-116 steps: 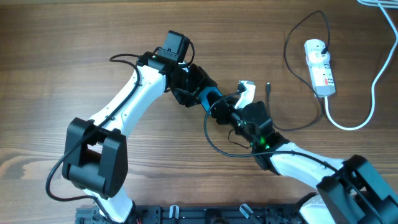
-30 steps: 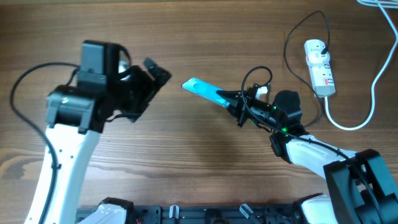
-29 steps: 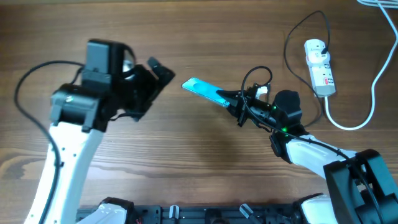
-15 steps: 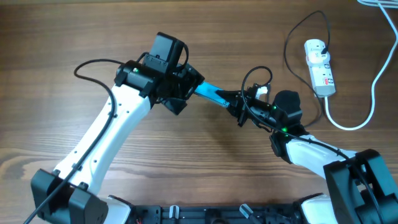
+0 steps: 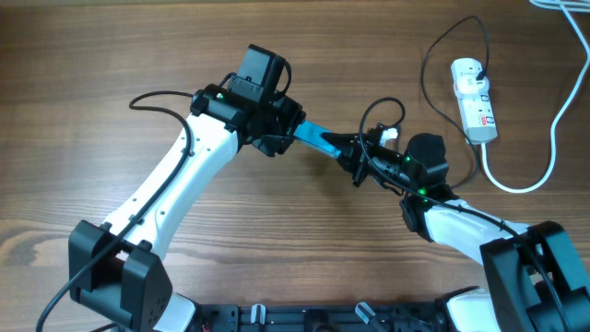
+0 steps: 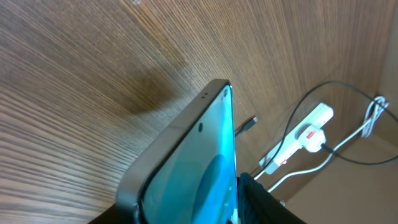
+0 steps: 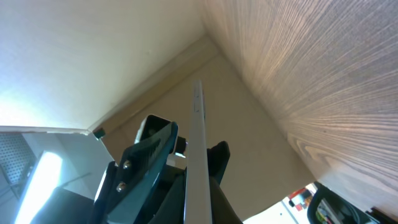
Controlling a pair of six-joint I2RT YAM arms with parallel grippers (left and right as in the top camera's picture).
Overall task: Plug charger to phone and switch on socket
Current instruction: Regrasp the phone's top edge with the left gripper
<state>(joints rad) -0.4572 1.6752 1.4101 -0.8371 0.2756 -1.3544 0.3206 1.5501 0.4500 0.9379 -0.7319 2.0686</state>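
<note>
The phone (image 5: 316, 139), turquoise screen showing, is held off the table between both arms. My right gripper (image 5: 348, 152) is shut on its right end; in the right wrist view the phone's thin edge (image 7: 198, 124) runs up from between that gripper's (image 7: 198, 183) fingers. My left gripper (image 5: 288, 134) is on the phone's left end, and in the left wrist view its dark fingers (image 6: 264, 199) are closing on both sides of the phone (image 6: 199, 155). The charger's black cable (image 5: 433, 51) loops from the socket (image 5: 474, 100) at the back right. Its plug tip (image 6: 247, 124) lies on the table.
The socket (image 6: 306, 132) has a plug fitted, and a thick white lead (image 5: 553, 138) curves away along the right edge. Both arms meet over the middle of the wooden table (image 5: 184, 55). Their own black cables arch near the right wrist (image 5: 383, 109).
My left arm has swung in from the left to the phone's free end, and its jaws have narrowed onto it. The right arm and the phone have stayed where they were.
</note>
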